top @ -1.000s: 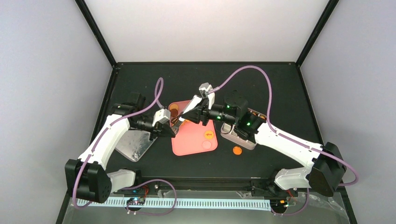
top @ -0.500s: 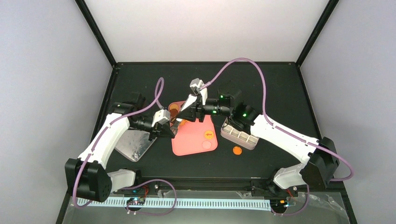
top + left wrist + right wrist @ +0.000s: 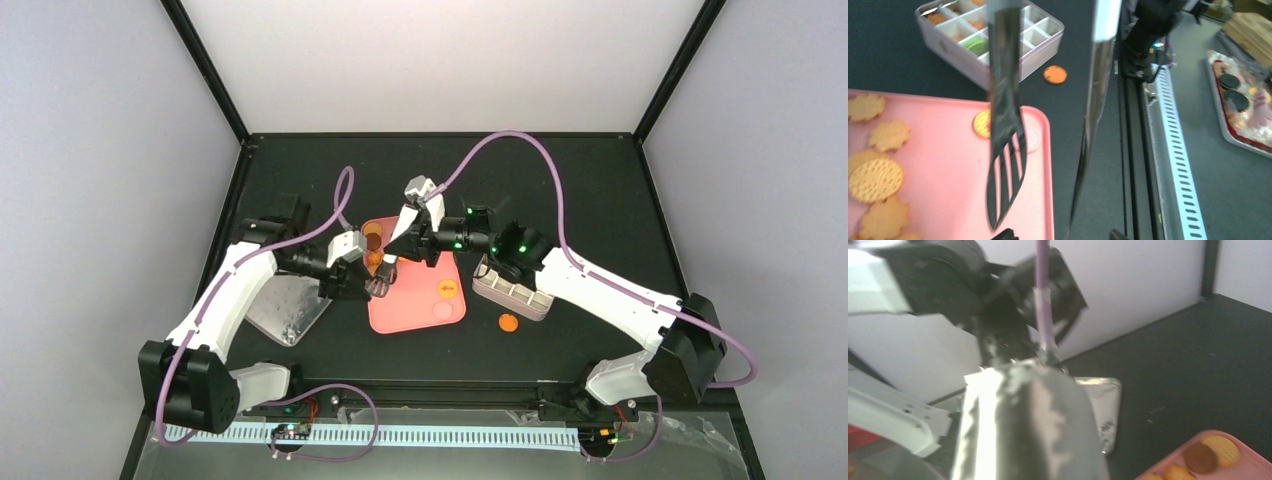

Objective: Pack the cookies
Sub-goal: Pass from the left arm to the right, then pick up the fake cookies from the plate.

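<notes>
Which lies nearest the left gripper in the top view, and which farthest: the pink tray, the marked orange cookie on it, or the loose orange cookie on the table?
From the left gripper:
1. pink tray, its left edge beneath the gripper.
2. marked orange cookie, on the tray's right side.
3. loose orange cookie, on the table past the tray's right edge.

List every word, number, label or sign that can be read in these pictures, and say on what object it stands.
No text can be read in any view.
The orange cookie on the pink tray bears a red mark, too small to read.
</notes>
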You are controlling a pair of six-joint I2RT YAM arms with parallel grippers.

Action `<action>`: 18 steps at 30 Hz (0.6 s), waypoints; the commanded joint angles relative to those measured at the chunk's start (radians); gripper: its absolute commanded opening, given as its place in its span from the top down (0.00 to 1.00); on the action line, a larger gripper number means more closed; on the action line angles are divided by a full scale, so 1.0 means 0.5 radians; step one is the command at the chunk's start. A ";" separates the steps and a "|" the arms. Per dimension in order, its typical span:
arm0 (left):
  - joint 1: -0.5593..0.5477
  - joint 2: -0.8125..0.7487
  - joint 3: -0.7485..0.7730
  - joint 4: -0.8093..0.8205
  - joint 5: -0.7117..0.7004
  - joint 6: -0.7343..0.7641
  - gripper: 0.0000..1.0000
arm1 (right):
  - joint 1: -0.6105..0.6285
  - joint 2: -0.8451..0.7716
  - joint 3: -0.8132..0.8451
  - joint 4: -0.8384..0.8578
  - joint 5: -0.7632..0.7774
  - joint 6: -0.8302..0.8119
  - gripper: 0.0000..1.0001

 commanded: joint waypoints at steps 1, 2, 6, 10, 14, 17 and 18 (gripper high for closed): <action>0.009 -0.072 0.057 0.421 -0.414 -0.432 0.43 | 0.004 -0.078 -0.126 0.003 0.445 -0.097 0.67; 0.013 -0.093 0.041 0.510 -0.490 -0.526 0.37 | 0.003 -0.080 -0.156 0.016 0.540 -0.114 0.67; 0.074 -0.191 -0.034 0.802 -0.852 -0.751 0.21 | 0.005 -0.037 -0.246 0.070 0.840 -0.157 0.67; 0.223 -0.195 -0.031 0.853 -0.879 -0.868 0.17 | 0.004 0.041 -0.320 0.217 1.078 -0.158 0.67; 0.403 -0.179 -0.031 0.862 -0.857 -0.927 0.17 | 0.003 0.189 -0.281 0.345 1.277 -0.144 0.68; 0.511 -0.182 -0.040 0.814 -0.800 -0.890 0.18 | 0.006 0.314 -0.197 0.409 1.356 -0.123 0.68; 0.533 -0.191 -0.049 0.799 -0.790 -0.868 0.18 | 0.005 0.357 -0.163 0.423 1.367 -0.119 0.68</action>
